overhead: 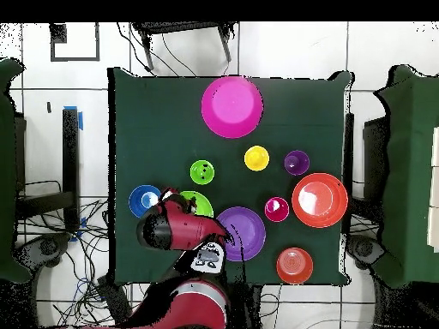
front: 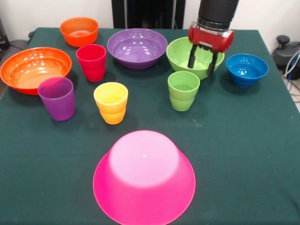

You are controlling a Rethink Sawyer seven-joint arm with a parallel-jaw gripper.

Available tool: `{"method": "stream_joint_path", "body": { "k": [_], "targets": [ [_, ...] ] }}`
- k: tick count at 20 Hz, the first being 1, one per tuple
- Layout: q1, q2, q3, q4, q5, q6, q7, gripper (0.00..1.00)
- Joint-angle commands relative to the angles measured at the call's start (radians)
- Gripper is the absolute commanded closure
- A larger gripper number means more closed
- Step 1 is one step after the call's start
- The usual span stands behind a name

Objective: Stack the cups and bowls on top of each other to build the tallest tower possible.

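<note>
- Centrally near the front edge of the green table [front: 243,154]: large pink bowl [front: 144,176], upturned, nothing stacked on it.
- Beyond the pink bowl, slightly left: yellow cup [front: 111,102], upright.
- Beyond the pink bowl, slightly right: light green cup [front: 183,90], upright.
- Left of the yellow cup: purple cup [front: 57,98]; behind the yellow cup, red cup [front: 91,62].
- Left of the pink bowl, at the table's edge: large orange bowl [front: 34,69], open side up.
- Farther back from the pink bowl: small orange bowl [front: 78,31], medium purple bowl [front: 137,48], medium light green bowl [front: 191,56].
- Far right of the pink bowl: small blue bowl [front: 247,69].
- Over the light green bowl: gripper [front: 202,62], red body, two black fingers [front: 191,56] spread apart, holding nothing, tips dipping at the bowl's rim; contact unclear.
- From overhead: red arm [overhead: 184,230] covering much of the light green bowl.
</note>
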Motion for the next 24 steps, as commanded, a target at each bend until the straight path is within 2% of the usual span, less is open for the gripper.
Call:
{"method": "stream_joint_path", "body": {
  "k": [1,13,17,19,20,24],
  "targets": [
    [0.014,0.049,0.048,-0.02,0.063,-0.029,0.189,0.0],
    [0.03,0.049,0.055,-0.006,0.148,-0.061,0.232,0.0],
    [0.025,0.034,0.055,-0.007,0.139,-0.06,0.202,0.0],
    [0.039,0.037,0.029,-0.033,0.115,-0.052,0.154,0.0],
    [0.051,0.038,0.012,-0.044,0.109,-0.046,0.138,1.0],
    [0.057,0.025,0.004,-0.052,0.115,0.014,0.123,1.0]
  ]
}}
